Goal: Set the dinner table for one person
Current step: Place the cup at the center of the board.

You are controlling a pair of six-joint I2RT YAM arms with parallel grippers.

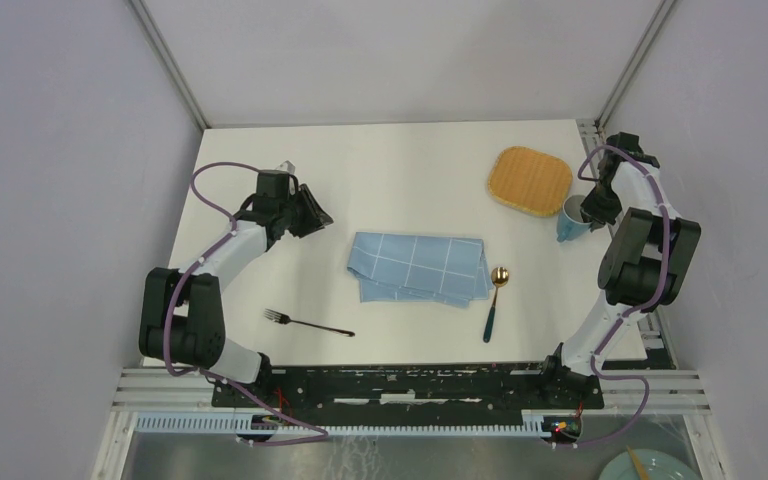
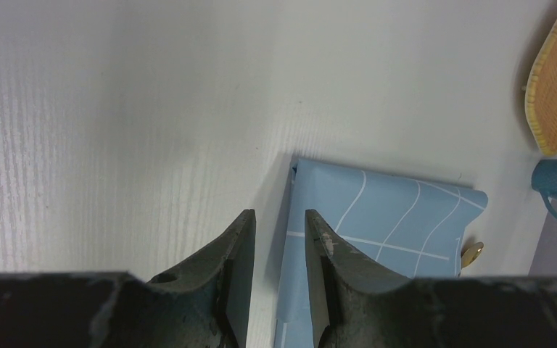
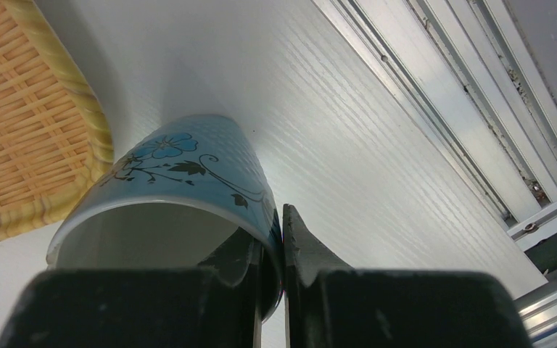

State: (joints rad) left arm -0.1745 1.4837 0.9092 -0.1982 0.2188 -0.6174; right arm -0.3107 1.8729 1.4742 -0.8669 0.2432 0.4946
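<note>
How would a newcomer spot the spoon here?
On the white table, find the blue checked cloth in the middle. The spoon lies just right of it. Unlike the fork left of the cloth, it has a gold bowl and a teal handle.

a robot lab cell, shown by bare grey walls and aluminium frame rails.

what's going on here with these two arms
A table is being set for one. The right arm's jaws are shut on the rim of the blue cup, one inside and one outside, beside the woven mat at the far right of the dinner table. The left arm's jaws stand open and empty by a corner of the blue checked cloth. A fork lies left of it, a spoon right.
</note>
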